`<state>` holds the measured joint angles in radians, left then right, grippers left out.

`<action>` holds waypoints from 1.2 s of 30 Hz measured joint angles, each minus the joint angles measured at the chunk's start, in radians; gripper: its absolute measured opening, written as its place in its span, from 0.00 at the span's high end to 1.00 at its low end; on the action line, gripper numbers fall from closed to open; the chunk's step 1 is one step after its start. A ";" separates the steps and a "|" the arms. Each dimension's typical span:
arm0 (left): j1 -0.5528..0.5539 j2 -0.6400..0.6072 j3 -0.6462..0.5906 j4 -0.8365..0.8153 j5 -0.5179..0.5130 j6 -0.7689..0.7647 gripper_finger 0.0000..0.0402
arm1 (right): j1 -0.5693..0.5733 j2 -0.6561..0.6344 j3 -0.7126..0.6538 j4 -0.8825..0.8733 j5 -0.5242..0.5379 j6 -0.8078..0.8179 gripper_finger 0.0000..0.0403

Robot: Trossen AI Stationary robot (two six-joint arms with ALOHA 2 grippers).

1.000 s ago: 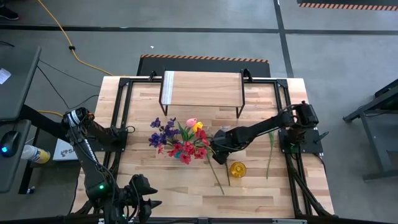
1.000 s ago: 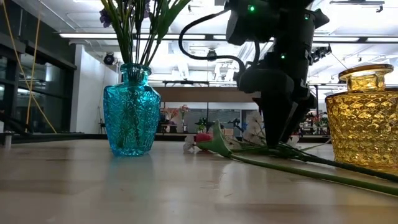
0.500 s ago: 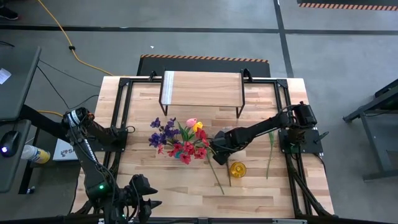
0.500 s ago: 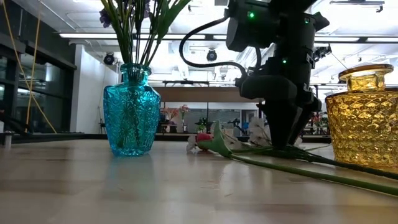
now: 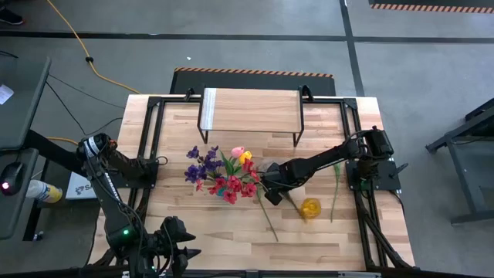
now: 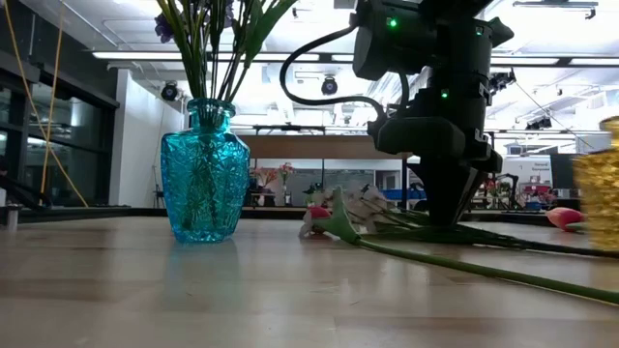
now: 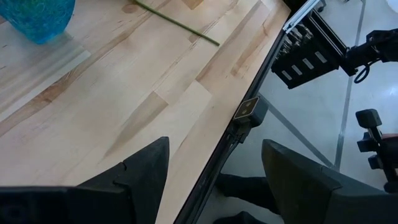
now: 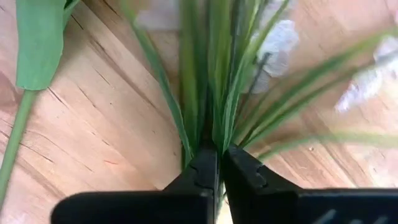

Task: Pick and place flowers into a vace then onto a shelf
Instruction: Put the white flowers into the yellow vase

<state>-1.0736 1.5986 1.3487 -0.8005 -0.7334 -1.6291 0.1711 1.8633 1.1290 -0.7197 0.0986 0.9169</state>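
Note:
A blue glass vase (image 5: 224,179) (image 6: 205,184) stands mid-table holding several flowers with purple, red, pink and yellow blooms. Just right of it, a flower with white blooms and thin green leaves (image 6: 372,208) lies on the table under my right gripper (image 5: 268,193) (image 8: 219,165), which is shut on it. A second flower's long stem (image 5: 268,220) lies on the table nearby. The shelf (image 5: 251,112) stands at the far edge. My left gripper (image 5: 181,249) (image 7: 214,180) waits open at the near left edge. My right gripper pinches the white-bloomed flower's bunch of thin green stems and leaves (image 8: 211,140) between its two fingers. The fingers (image 8: 245,180) come from above, pointing down, and lie across the stems. The flower lies on the table.
A yellow glass vase (image 5: 310,208) (image 6: 602,184), blurred, is near the right gripper's right side. Another flower (image 5: 336,189) with a pink bloom (image 6: 566,217) lies toward the right edge. Black frame rails run along the table's sides.
My right gripper has shut on the white-bloomed flower's stems where it stood. The yellow vase has shifted toward the table's right edge and shows blurred. The white blooms have moved a little on the table.

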 joint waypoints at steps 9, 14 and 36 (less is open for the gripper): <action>0.000 0.000 0.000 0.000 0.000 0.000 0.29 | 0.000 -0.006 0.000 0.036 0.001 0.021 0.96; 0.000 0.000 0.000 0.000 0.000 0.000 0.29 | -0.001 -0.007 0.001 0.055 0.003 0.025 0.98; 0.000 0.000 0.000 -0.001 0.001 0.000 0.29 | -0.020 -0.322 0.003 -0.115 0.219 0.130 0.99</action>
<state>-1.0737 1.5986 1.3487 -0.8017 -0.7328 -1.6289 0.1509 1.5412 1.1324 -0.8350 0.3173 1.0473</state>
